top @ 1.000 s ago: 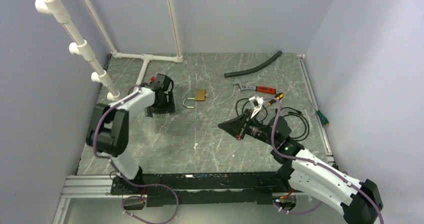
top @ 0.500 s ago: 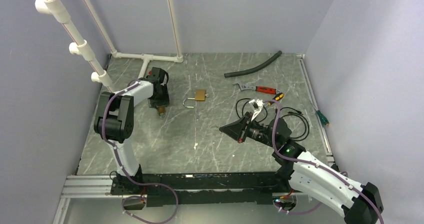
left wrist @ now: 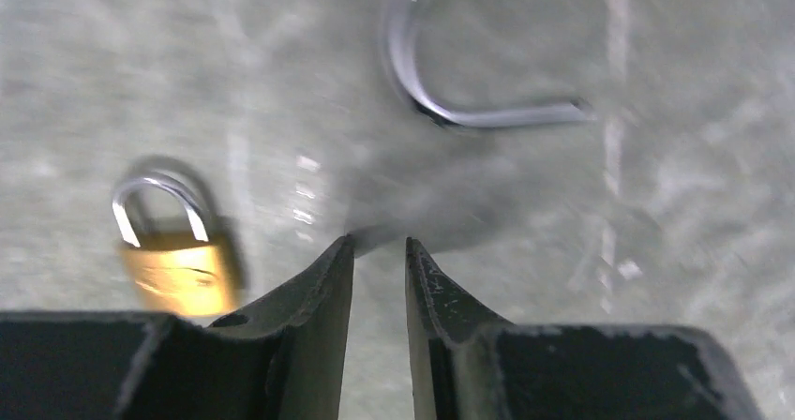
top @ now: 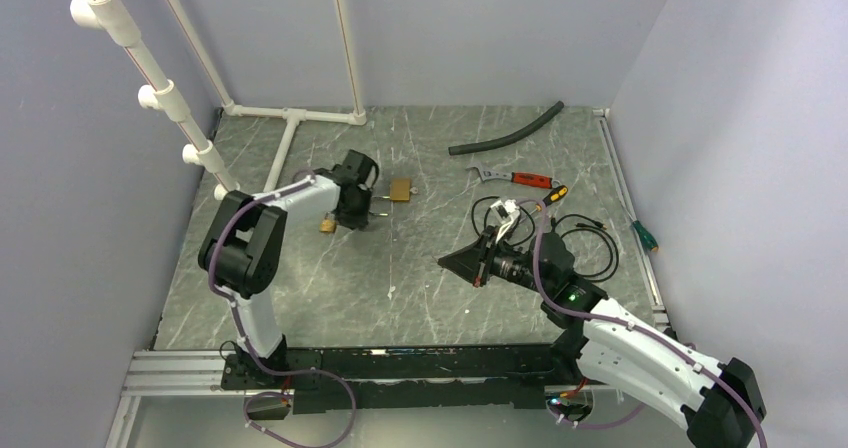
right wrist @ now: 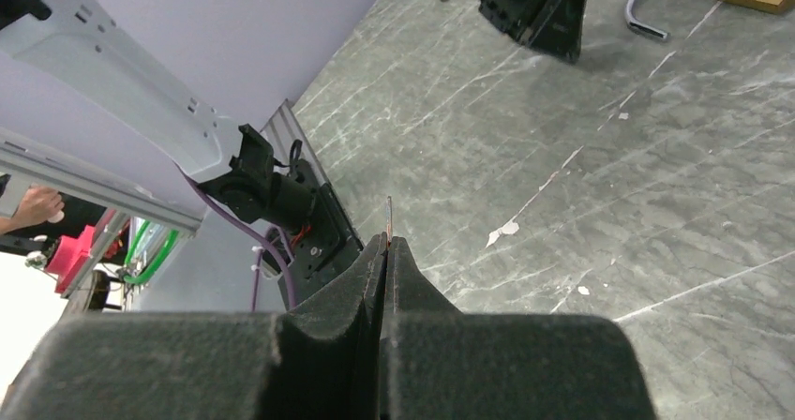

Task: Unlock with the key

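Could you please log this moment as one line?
left gripper: slightly open, empty, near large padlock | right gripper: shut on key

The grey marbled table (top: 400, 303) I was bolted to carried a large brass padlock (top: 401, 190), with a smaller brass padlock (top: 327, 225) lying near it. Farther right lay a curved black hose (top: 505, 134), a red-handled wrench (top: 512, 177), coiled black cables (top: 590, 243) and a green-handled screwdriver (top: 641, 234).

Bare tabletop (left wrist: 300, 111) lies between the small padlock (left wrist: 178, 270) and shackle (left wrist: 469, 111)

two padlocks (top: 400, 190) (top: 327, 225), one key (right wrist: 389, 219), one hose (top: 505, 133), one wrench (top: 506, 176) and two screwdrivers (top: 641, 234).
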